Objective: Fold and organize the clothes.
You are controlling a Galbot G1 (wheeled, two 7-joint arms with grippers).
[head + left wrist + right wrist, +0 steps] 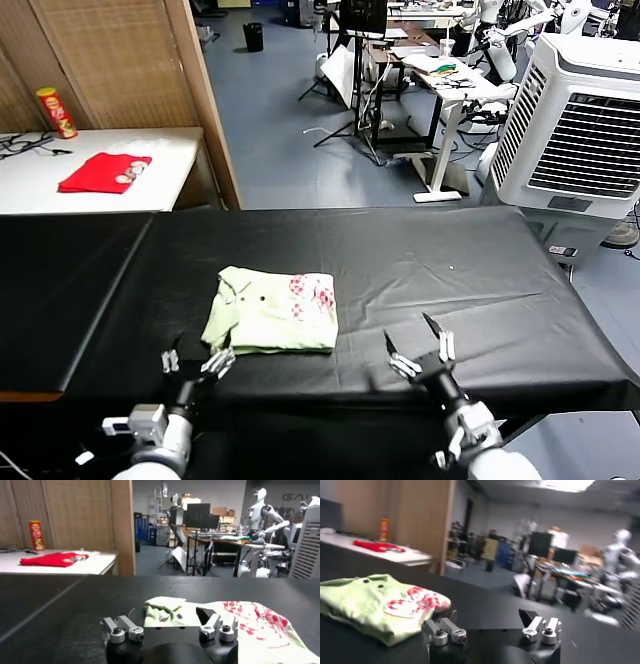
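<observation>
We note a long table (480, 270) draped in black cloth, faintly creased, filling the near half of the head view. Beyond it at 11 o'clock stands a white side table (40, 185) carrying a red cloth (103, 172) and a tall snack can (56, 112), backed by a wooden partition (130, 65). At 2 o'clock stands a large white air cooler (580, 120); at 12 to 1 o'clock the workshop floor shows desks, monitors and stands.

The shirt (272, 310), pale green with a pink-red floral patch, lies folded into a compact rectangle on the black cloth, a little left of centre, collar toward 10 o'clock and the patch on its right half.

Left end effector (195, 360) sits low at 7 o'clock, fingers spread wide, empty; the shirt's near left corner lies just beyond its fingertips, at 1 o'clock from it. We cannot tell whether they touch.

Right end effector (420, 350) sits at 5 o'clock, fingers likewise spread wide and holding nothing. The shirt lies at 10 o'clock from it, clearly apart, with bare black cloth between.
</observation>
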